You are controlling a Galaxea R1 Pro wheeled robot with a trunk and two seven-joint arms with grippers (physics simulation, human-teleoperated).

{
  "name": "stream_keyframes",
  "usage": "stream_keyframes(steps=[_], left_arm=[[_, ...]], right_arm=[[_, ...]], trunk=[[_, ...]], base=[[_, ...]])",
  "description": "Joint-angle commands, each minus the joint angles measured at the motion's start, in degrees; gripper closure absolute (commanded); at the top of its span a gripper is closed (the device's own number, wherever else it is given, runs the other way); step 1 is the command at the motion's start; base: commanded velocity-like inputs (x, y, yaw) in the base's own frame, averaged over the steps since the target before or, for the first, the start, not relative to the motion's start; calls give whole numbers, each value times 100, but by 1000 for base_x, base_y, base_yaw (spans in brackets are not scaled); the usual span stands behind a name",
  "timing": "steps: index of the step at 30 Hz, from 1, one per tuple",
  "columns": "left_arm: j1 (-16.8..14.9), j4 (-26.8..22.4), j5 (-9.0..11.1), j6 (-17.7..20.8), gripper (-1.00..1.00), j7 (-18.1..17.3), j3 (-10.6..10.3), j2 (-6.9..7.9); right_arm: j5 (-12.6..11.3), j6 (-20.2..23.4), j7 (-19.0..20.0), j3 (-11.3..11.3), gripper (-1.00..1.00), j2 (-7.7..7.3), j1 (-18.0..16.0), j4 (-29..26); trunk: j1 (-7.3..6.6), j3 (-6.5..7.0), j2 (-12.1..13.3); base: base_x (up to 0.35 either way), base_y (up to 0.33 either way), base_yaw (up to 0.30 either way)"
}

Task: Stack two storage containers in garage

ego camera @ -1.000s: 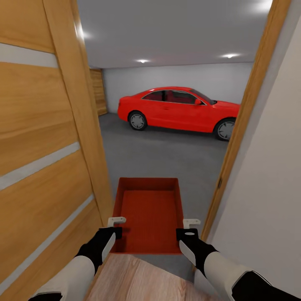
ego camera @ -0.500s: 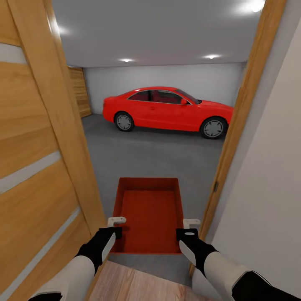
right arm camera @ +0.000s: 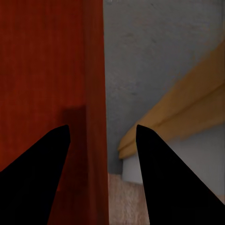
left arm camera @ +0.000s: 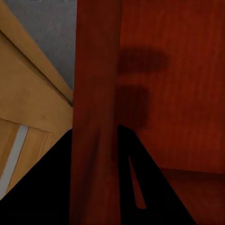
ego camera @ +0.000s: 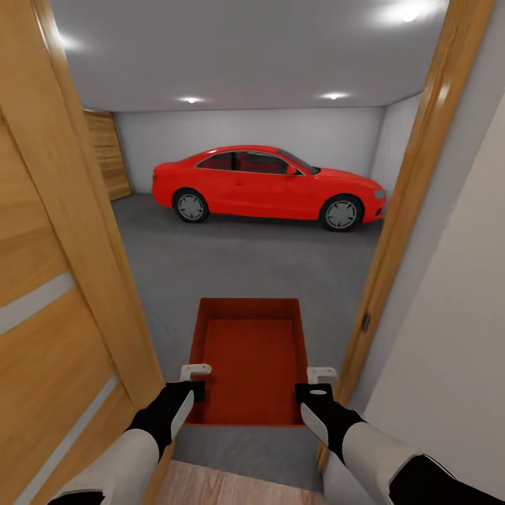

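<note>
One orange-red storage container (ego camera: pixel 245 358), lidless and finely ribbed, hangs level in front of me over the grey garage floor (ego camera: pixel 266 266). My left gripper (ego camera: pixel 196 379) is shut on its left side wall, and my right gripper (ego camera: pixel 319 382) is open around its right side wall. In the left wrist view the red wall (left arm camera: pixel 96 93) runs between the two dark fingers of the left gripper (left arm camera: pixel 95 129). The right wrist view has the container's wall (right arm camera: pixel 96 84) between the fingers of the right gripper (right arm camera: pixel 102 125), with concrete beside it.
I stand in a doorway: an open wooden door (ego camera: pixel 56 280) close on my left, a wooden door frame (ego camera: pixel 407 210) and pale wall on my right. A red car (ego camera: pixel 266 186) is parked across the far garage. A wood-plank floor strip (ego camera: pixel 231 487) lies underfoot.
The view has advanced through the doorway: more of the garage shows, the door edge slid left, the plank strip shrank. The container stays the same way between both grippers.
</note>
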Motion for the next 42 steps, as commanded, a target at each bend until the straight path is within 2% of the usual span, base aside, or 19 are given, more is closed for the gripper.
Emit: stream_keyframes(steps=[1,28,42], left_arm=[[2,-5,-146,56,100,29,39,50],[2,-6,-146,54,100,29,30,50],[2,-13,-146,54,100,37,30,50]], right_arm=[[41,39,-12,-127,100,-4,-10,-181],[41,39,-12,-127,100,-4,-10,-181],[41,39,-12,-127,100,-4,-10,-181]], trunk=[[5,-13,-13],[5,-13,-13],[5,-13,-13]], base=[[187,158,-118],[193,162,-116],[100,59,-63]])
